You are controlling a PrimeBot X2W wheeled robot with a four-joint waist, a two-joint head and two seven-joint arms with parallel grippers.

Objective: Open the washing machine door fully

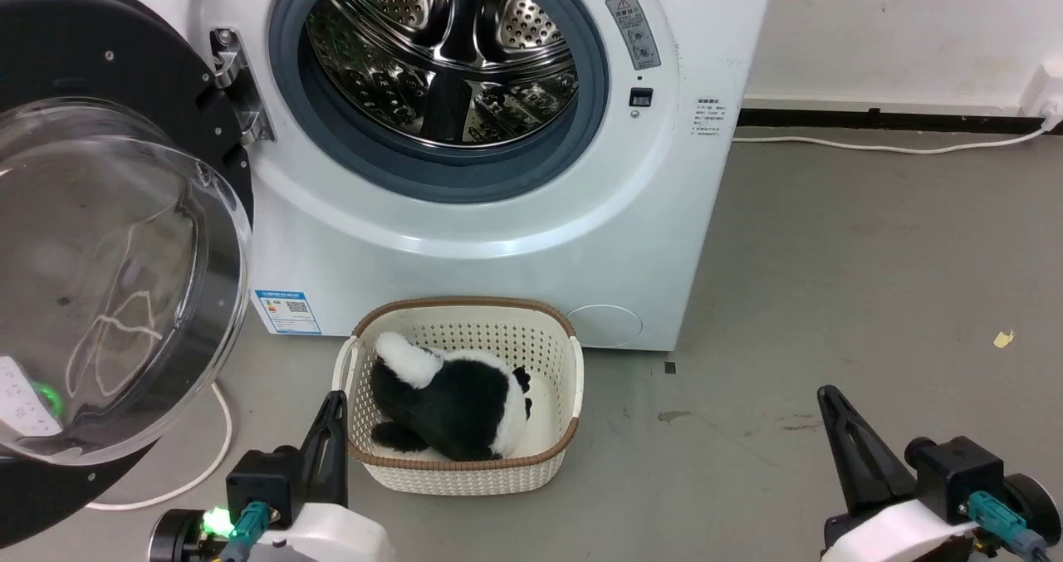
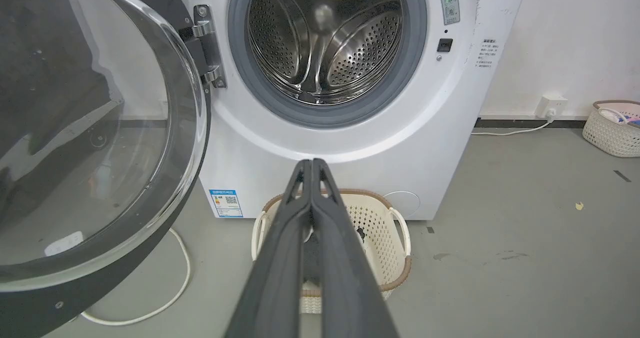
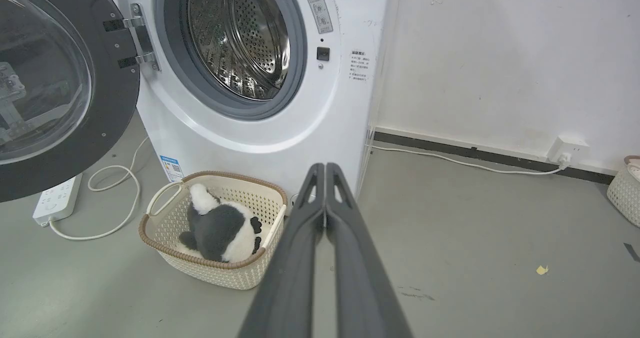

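The glossy black washing machine door [image 1: 108,238] stands swung wide open left of the white washing machine [image 1: 515,238].

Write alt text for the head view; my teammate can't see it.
The washing machine door stands swung wide open at the left, baring the steel drum of the washing machine. A cream basket holding a black-and-white plush toy sits in front of it. The left gripper and right gripper show low in frame.

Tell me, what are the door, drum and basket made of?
Door: glossy black rim, likely plastic, around a clear bulging window, glass by its reflections. Drum: shiny perforated metal, probably steel. Basket: cream holed plastic, seemingly, with a brown woven-look rim.
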